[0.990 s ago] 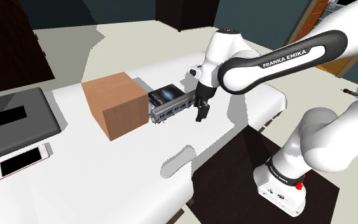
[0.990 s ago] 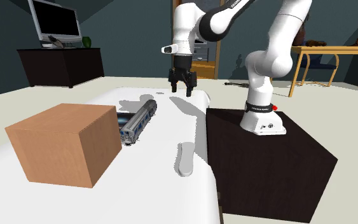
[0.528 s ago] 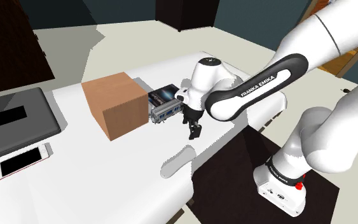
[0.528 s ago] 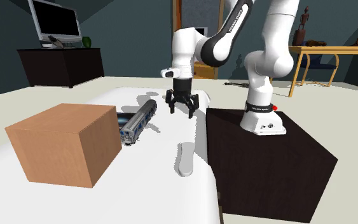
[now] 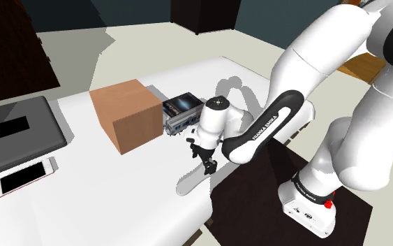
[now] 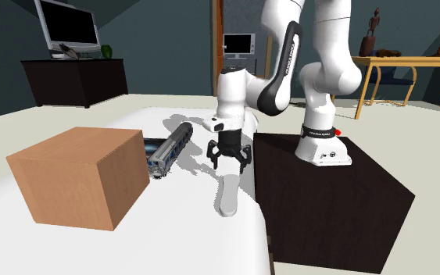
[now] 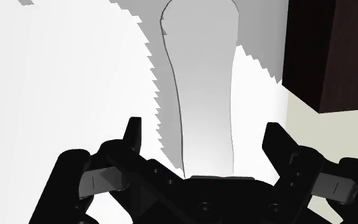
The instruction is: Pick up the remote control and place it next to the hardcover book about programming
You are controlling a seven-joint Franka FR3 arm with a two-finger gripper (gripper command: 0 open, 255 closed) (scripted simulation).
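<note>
While open claw (image 6: 230, 162) hangs above grey remote (image 6: 228, 195), brown box (image 6: 77, 176) beside train (image 6: 171, 146).

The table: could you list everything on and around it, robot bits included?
table: one, white, centre.
remote control: one, pale grey, table edge by the stand.
box: one, brown, mid-table.
toy train: one, blue-grey, beside the box.
book: one, dark, beside the toy train.
phone: one, pink-edged, shoulder view's left.
grey slab: one, behind the phone.
monitor: two, black screens, background.
stand: one, dark brown, beside the table.
arm: one, white, on the stand.
claw: one, black, open, over the remote control.
</note>
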